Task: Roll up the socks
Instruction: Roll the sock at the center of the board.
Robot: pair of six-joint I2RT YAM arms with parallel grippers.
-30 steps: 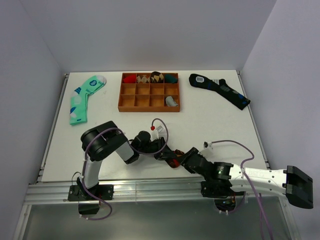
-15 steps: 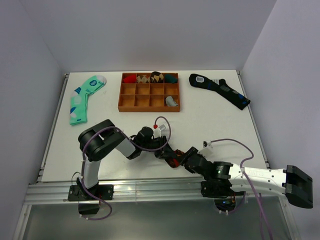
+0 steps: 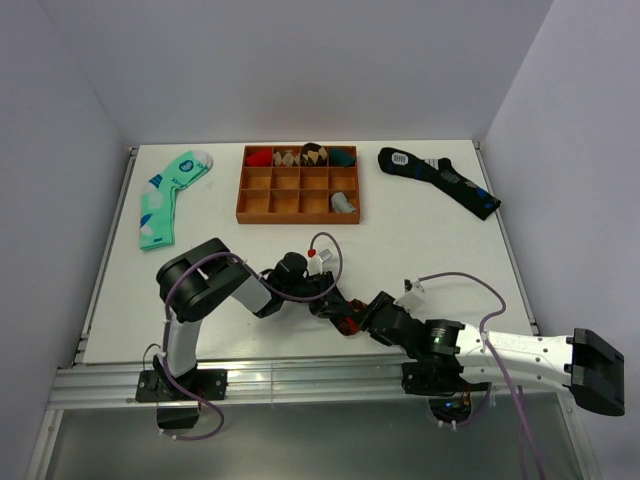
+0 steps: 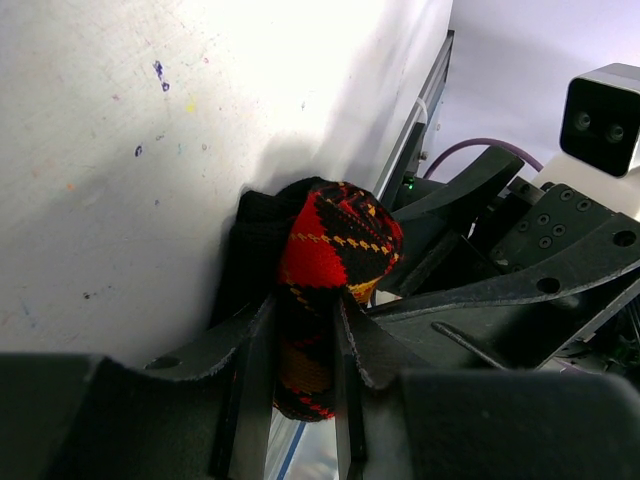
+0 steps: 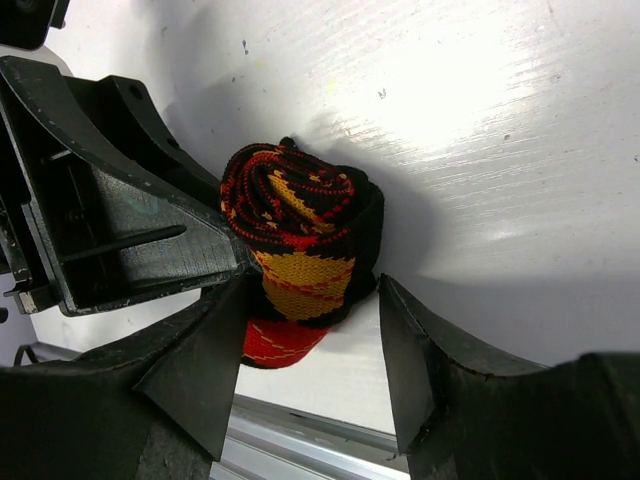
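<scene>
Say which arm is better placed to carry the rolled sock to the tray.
Left. The left gripper is shut on the rolled argyle sock, pinching it from both sides. The right gripper is open around the roll, with a gap on one side, so it would probably need to close first.

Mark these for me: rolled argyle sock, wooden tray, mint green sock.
argyle sock [image 4: 335,235]: left wrist view, red upper end of the roll.
wooden tray [image 3: 298,218]: top external view, near wall.
mint green sock [image 3: 163,200]: top external view, middle of its length.

A robot lab cell: plain white walls [image 3: 300,70] around a rail-edged table [image 3: 430,235].
</scene>
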